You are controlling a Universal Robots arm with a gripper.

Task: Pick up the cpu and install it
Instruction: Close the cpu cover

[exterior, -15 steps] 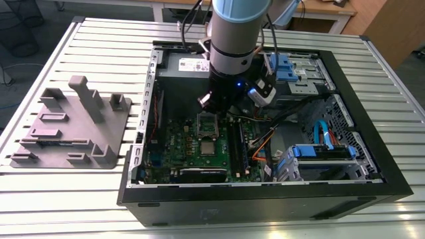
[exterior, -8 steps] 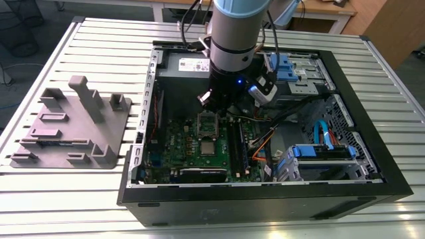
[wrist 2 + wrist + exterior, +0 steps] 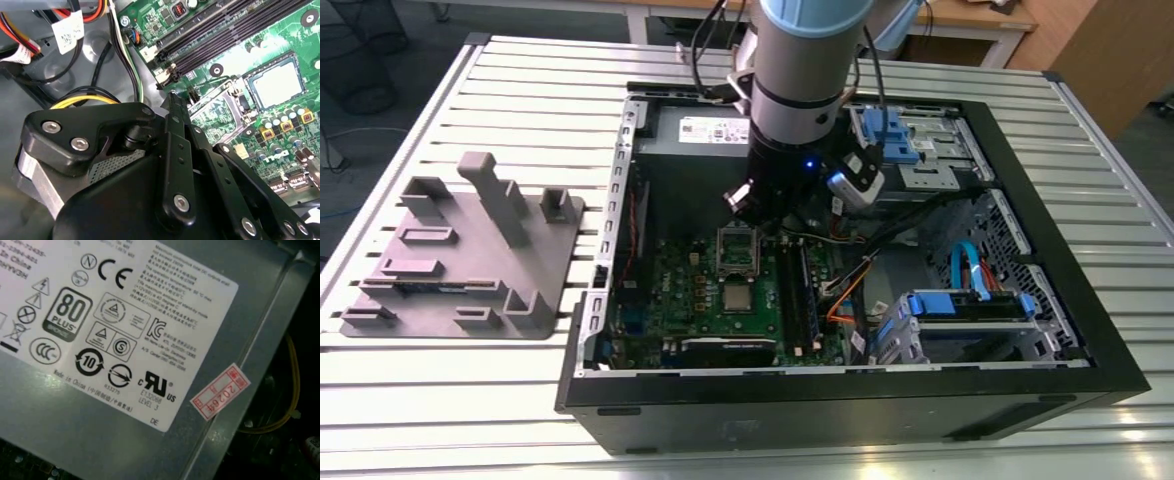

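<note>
The cpu is a small silvery square lying flat in its socket on the green motherboard; in the second wrist view the cpu has a dark rim around it. The silver socket frame stands swung open just behind it, seen also as the frame in the second wrist view. My gripper hangs inside the case just above that open frame. Its black fingers meet at the tip, so the gripper is shut with nothing seen in it.
The black computer case lies open on a slatted metal table. A grey plastic tray with posts lies at the exterior view's left. The power supply fills the case's far end. Blue drive cages and loose cables crowd the motherboard's side.
</note>
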